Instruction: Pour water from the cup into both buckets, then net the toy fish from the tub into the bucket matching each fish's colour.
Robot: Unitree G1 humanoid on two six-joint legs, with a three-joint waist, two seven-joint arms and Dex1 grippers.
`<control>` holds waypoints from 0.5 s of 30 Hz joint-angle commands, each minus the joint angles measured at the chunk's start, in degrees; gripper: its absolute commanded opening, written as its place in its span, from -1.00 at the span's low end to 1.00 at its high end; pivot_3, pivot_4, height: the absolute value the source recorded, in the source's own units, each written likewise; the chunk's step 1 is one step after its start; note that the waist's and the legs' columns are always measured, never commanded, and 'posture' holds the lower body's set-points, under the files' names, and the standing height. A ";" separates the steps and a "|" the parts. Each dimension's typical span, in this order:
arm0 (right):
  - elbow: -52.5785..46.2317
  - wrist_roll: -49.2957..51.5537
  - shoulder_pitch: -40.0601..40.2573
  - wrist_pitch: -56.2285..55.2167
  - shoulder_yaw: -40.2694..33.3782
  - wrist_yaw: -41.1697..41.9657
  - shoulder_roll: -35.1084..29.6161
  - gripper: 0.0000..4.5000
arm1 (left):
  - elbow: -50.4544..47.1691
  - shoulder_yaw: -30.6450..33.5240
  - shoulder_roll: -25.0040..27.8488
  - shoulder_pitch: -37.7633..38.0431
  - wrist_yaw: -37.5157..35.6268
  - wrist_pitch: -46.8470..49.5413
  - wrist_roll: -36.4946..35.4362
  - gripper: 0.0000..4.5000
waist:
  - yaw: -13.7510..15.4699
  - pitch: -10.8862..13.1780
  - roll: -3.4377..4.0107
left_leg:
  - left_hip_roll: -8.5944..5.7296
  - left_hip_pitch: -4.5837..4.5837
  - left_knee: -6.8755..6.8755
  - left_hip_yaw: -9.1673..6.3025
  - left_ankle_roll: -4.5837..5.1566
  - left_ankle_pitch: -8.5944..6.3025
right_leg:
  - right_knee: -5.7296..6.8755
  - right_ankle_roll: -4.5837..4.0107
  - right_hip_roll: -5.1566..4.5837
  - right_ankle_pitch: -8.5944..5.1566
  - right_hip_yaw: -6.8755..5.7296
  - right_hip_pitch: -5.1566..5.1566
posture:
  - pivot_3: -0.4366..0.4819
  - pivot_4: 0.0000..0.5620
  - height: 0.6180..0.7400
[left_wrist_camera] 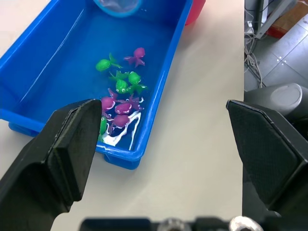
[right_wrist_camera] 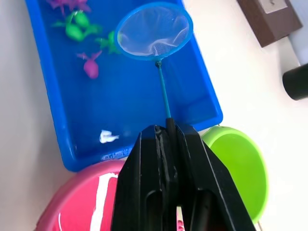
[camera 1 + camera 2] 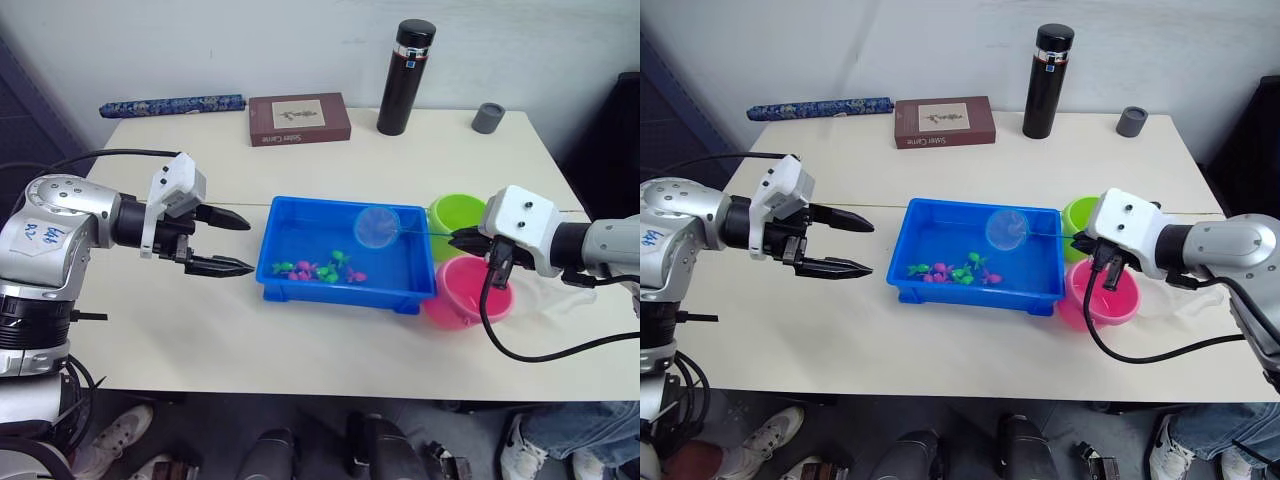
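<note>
Right pincer holds the net over the tub; left pincer waits spread beside it.

On the worktop (image 3: 330,330), the blue tub (image 3: 300,283) sits at centre with green and pink fish (image 3: 318,269) clustered along its 6 o'clock side. At the tub's 3 o'clock stand the green bucket (image 3: 452,212), farther back, and the pink bucket (image 3: 458,300), nearer, both just beside the tub's end wall. The left pincer (image 3: 232,243) hovers at the tub's 9 o'clock, fingers spread wide and pointing at it, gripping nothing. The right pincer (image 2: 168,132) sits over the buckets, pressed together on the net's thin handle. The net (image 2: 154,31) hangs above the tub's 1 o'clock corner, hoop empty. At 12 o'clock lie a book (image 3: 299,119), a black flask (image 3: 405,78) and a grey cap (image 3: 488,117).
</note>
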 commanded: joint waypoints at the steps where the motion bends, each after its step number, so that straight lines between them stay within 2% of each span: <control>1: 0.40 -3.14 -1.74 -2.71 0.98 1.79 -1.00 -1.00 | -1.79 1.71 1.61 0.98 0.59 -1.90 -0.66 0.98 | 0.00 0.00 0.00 | 0.00 0.00 0.00 0.00 0.00 0.00 | 0.00 0.00 0.00 0.00 0.00 0.00 | -0.05 -0.47 0.99; 15: 4.84 -14.40 -4.50 -9.06 7.91 4.15 0.57 -1.00 | -2.43 4.80 2.07 6.56 3.03 -5.98 -2.39 0.98 | -0.03 0.00 0.00 | 0.00 0.00 -0.01 0.01 0.00 0.00 | 0.01 0.00 0.00 0.00 0.00 -0.01 | -0.05 -0.47 0.99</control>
